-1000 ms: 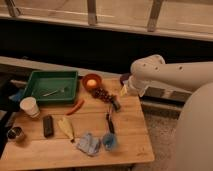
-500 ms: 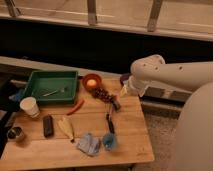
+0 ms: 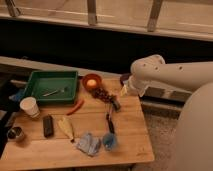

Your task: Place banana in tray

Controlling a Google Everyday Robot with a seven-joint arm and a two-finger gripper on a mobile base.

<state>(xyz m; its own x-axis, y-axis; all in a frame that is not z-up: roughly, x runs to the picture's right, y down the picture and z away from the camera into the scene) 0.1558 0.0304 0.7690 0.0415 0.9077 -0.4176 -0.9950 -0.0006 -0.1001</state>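
Where the white arm (image 3: pixel 165 75) bent down over the bench's (image 3: pixel 127 131) 2 o'clock edge, the hand (image 3: pixel 116 103) hung well above the wood, just at 4 o'clock of a dark red cluster (image 3: pixel 102 93). Whether the hand was apart or together, I could not tell; nothing showed as held in it.

The banana (image 3: pixel 66 127) lay flat on the bench toward 7 o'clock of its middle, outside the tray (image 3: pixel 46 82) and well apart from the hand. A dark block (image 3: pixel 48 125) lay just at the banana's 9 o'clock, and a crumpled blue cloth (image 3: pixel 89 144) sat near its 4 o'clock. An orange-red stick (image 3: pixel 76 106) lay at the banana's 1 o'clock, between it and the tray.

The tray filled the bench's 10 o'clock corner, with a thin utensil (image 3: pixel 54 92) lying inside it. An orange bowl (image 3: pixel 91 81) stood just at the tray's 3 o'clock. A paper cup (image 3: pixel 30 106) stood upright at the tray's 7 o'clock, and a small metal cup (image 3: pixel 16 133) sat near the bench's 8 o'clock edge. A blue cup (image 3: pixel 110 141) stood at 5 o'clock of the bench's middle, with a dark tool (image 3: pixel 108 122) just at its 12 o'clock.
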